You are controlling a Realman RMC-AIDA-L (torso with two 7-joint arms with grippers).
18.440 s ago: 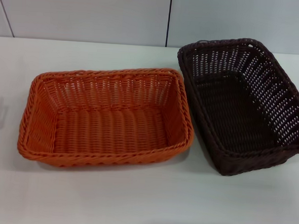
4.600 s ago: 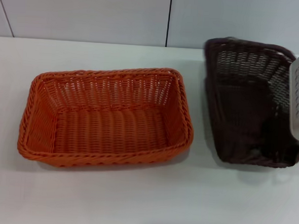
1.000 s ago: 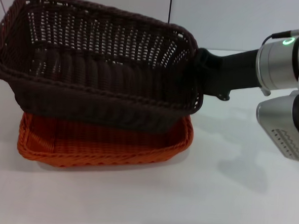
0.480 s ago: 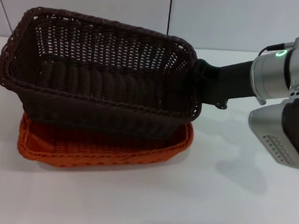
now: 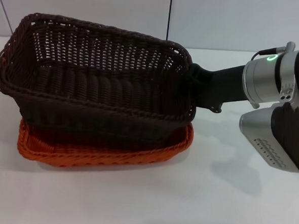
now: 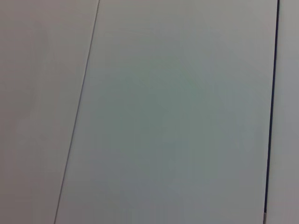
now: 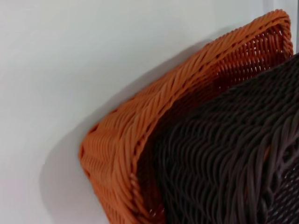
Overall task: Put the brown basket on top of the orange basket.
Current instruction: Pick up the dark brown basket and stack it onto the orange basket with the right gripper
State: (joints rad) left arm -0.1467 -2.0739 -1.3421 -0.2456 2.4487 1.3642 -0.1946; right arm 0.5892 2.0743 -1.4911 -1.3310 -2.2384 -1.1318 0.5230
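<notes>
The brown basket (image 5: 100, 88) hangs over the orange basket (image 5: 101, 152), tilted, with its left end higher and its bottom sunk inside the orange rim. My right gripper (image 5: 194, 92) reaches in from the right and is shut on the brown basket's right short wall; its fingertips are hidden by the weave. The right wrist view shows the orange basket's corner (image 7: 140, 135) with the brown basket's wall (image 7: 233, 154) nested inside it. My left gripper shows in no view.
Both baskets are on a white table (image 5: 195, 196) with a pale panelled wall (image 5: 95, 7) close behind. The left wrist view shows only wall panels (image 6: 177, 112) with thin seams.
The brown basket has come down and shifted slightly left, settling lower into the orange basket. My right arm has followed it leftward and down.
</notes>
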